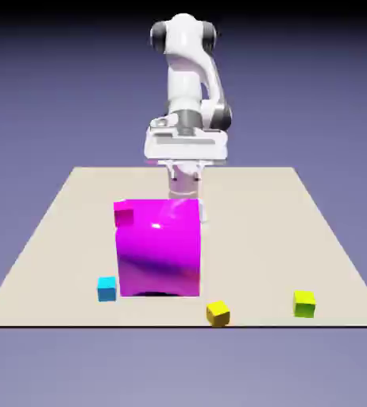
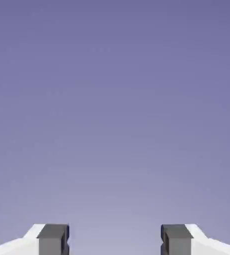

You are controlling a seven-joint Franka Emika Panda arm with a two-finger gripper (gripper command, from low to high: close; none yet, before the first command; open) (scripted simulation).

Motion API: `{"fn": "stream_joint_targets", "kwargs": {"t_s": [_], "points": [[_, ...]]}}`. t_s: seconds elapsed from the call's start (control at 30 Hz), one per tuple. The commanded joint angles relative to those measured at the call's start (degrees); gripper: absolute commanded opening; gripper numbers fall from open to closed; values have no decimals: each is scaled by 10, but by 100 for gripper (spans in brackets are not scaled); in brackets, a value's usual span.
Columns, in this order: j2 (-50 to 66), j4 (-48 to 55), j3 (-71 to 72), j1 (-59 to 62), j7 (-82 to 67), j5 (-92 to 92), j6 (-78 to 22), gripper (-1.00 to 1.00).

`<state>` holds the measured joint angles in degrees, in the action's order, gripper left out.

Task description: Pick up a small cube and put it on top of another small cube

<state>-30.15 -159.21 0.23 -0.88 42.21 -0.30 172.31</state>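
Nearest me I see a small yellow cube (image 1: 218,313) at six o'clock, a small lime-green cube (image 1: 303,303) at four, a small cyan cube (image 1: 106,288) at eight. Behind them a big glossy magenta block (image 1: 157,248), a small magenta cube (image 1: 124,212) at its ten o'clock corner. My gripper (image 2: 115,239) is spread wide, grasping nothing.

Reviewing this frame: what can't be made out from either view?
- Exterior view: the tool's tips sit behind the large magenta cube, so their height over the table is hidden.
- Exterior view: the small magenta cube overlaps the large one's corner; touching or behind, cannot tell.
- Hand view: the tool is open, but only backdrop shows; no cube or table appears.
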Motion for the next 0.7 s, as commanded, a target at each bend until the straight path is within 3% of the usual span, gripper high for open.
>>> {"fn": "stream_joint_targets", "kwargs": {"t_s": [0.0, 0.67], "points": [[21, 15, 2, -2, -2, -2, -14, 0], [436, 313, 39, -34, -43, -52, -295, 0]]}}
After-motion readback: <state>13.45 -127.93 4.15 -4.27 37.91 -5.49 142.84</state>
